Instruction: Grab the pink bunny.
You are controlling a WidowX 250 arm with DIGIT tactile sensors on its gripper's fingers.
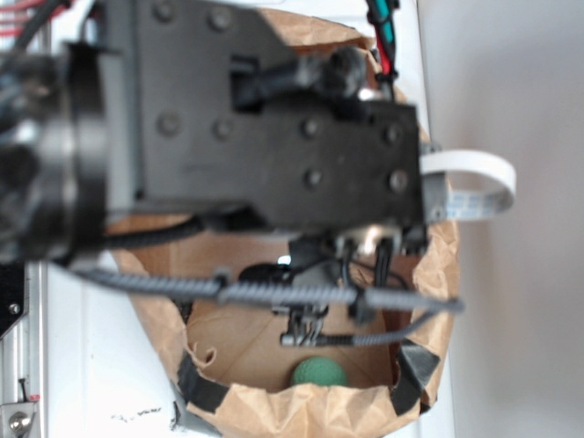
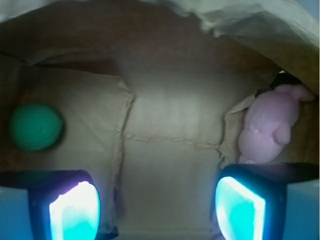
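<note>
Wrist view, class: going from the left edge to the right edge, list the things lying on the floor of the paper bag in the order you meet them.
green ball → raised crease in the brown paper floor → pink bunny, lying against the bag's right wall.

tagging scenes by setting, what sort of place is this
Probably a lab test rig, not a home: the tool hangs inside a taped brown paper bag holding only a pink bunny and a green ball.

We count one pink bunny (image 2: pixel 267 126) at three o'clock, one green ball (image 2: pixel 36 126) at nine o'clock, and one brown paper bag (image 2: pixel 170 150) holding both.
</note>
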